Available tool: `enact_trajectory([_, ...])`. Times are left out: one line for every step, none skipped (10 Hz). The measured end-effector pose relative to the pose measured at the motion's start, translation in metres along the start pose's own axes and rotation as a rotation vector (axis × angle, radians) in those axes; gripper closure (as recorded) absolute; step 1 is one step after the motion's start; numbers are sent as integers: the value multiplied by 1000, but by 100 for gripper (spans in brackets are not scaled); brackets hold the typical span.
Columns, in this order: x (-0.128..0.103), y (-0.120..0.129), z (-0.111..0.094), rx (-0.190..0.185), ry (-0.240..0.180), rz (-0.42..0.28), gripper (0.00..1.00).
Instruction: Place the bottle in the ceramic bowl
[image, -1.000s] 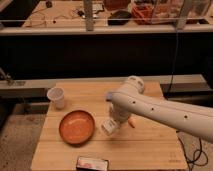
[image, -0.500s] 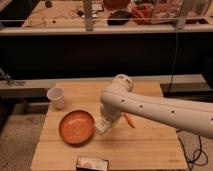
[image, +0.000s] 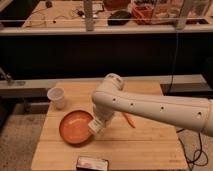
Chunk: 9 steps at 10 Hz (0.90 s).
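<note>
The ceramic bowl (image: 75, 127) is round, orange-brown and glossy, on the left part of the wooden table (image: 145, 145). The bottle (image: 96, 125) is whitish with a pale label and hangs tilted at the bowl's right rim, held at the end of my white arm. My gripper (image: 100, 118) sits right above the bottle at the bowl's right edge, shut on it. Whether the bottle touches the bowl cannot be told.
A white cup (image: 56, 97) stands at the table's back left. An orange carrot (image: 129, 120) lies just right of the arm. A flat dark box with a pinkish label (image: 92, 163) lies at the front edge. A dark shelf wall stands behind the table.
The arm has swung left with the bottle, from the table's middle to the bowl's right rim. The carrot now shows to the right of the arm.
</note>
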Motion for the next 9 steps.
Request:
enact_trajectory([-2, -5, 2, 0, -3, -7, 99])
enact_trajectory([-5, -11, 5, -2, -5, -18, 99])
enact_trajectory([-9, -20, 8, -1, -10, -31, 99])
enact_trajectory([-9, -22, 9, 1, -12, -35, 99])
enact_trajectory([-9, -22, 11, 0, -18, -41, 99])
enact_trajectory([-10, -27, 13, 2, -18, -53, 99])
enact_trajectory([-16, -35, 17, 4, -23, -68, 99])
enact_trajectory([-20, -40, 20, 3, -28, -77, 99])
enact_trajectory([-22, -43, 22, 4, -30, -81, 99])
